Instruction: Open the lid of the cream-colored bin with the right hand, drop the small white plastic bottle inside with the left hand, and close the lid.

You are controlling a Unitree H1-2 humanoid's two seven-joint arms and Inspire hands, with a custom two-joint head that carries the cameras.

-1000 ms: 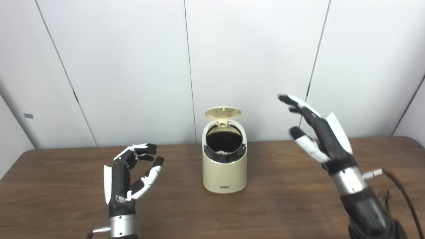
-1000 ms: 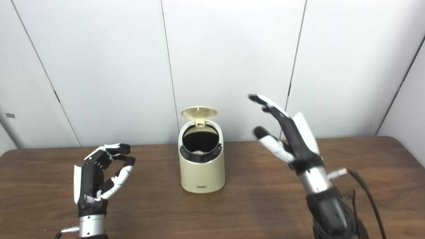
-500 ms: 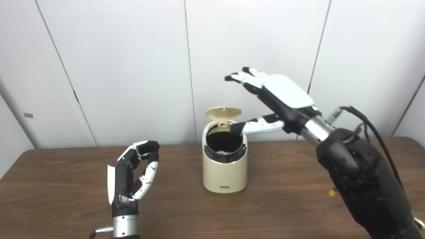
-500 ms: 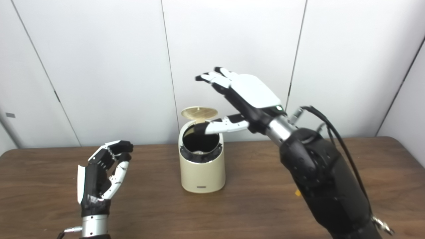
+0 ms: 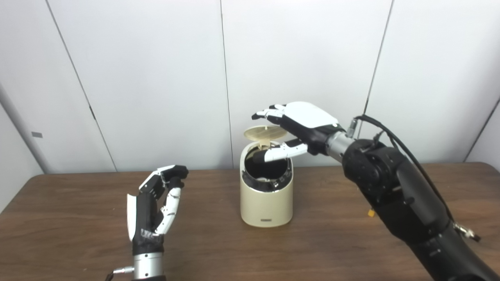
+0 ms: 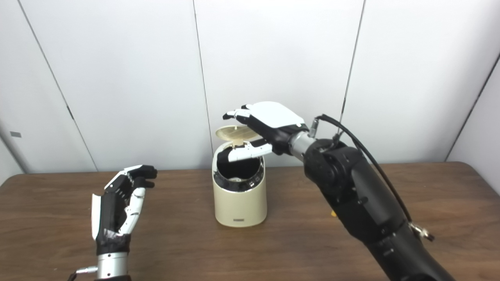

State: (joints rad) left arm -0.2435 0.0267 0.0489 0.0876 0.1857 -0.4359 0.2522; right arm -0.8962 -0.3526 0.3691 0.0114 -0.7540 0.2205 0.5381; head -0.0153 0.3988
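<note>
While the cream-colored bin (image 5: 266, 195) is standing upright near the middle of the table (image 5: 78, 234), its lid (image 5: 265, 132) is tilting up and back on a hinge at the rear rim, leaving the dark mouth exposed. The right hand (image 5: 302, 123) is hovering palm-down just above the raised lid, fingers (image 5: 269, 113) spread and extending over its far edge, the thumb (image 5: 279, 152) reaching across the opening below; whether any fingertip is touching the lid cannot be told. The left hand (image 5: 154, 207) is waiting well apart on the bin's left, fingers curling toward the thumb and holding nothing.

Something pale is showing low inside the bin, too small to identify; the small white plastic bottle is not visible on the table or in either hand, so it is judged to be inside already.

By appearance the lid is a thin, light, rigid plastic disc, and the bin itself is likely light and free to slide on the smooth wood. Closing is judged to call for a gentle downward press on the lid's top surface near its free edge, away from the hinge. A hard or sideways push is risking tipping or shifting the bin.
</note>
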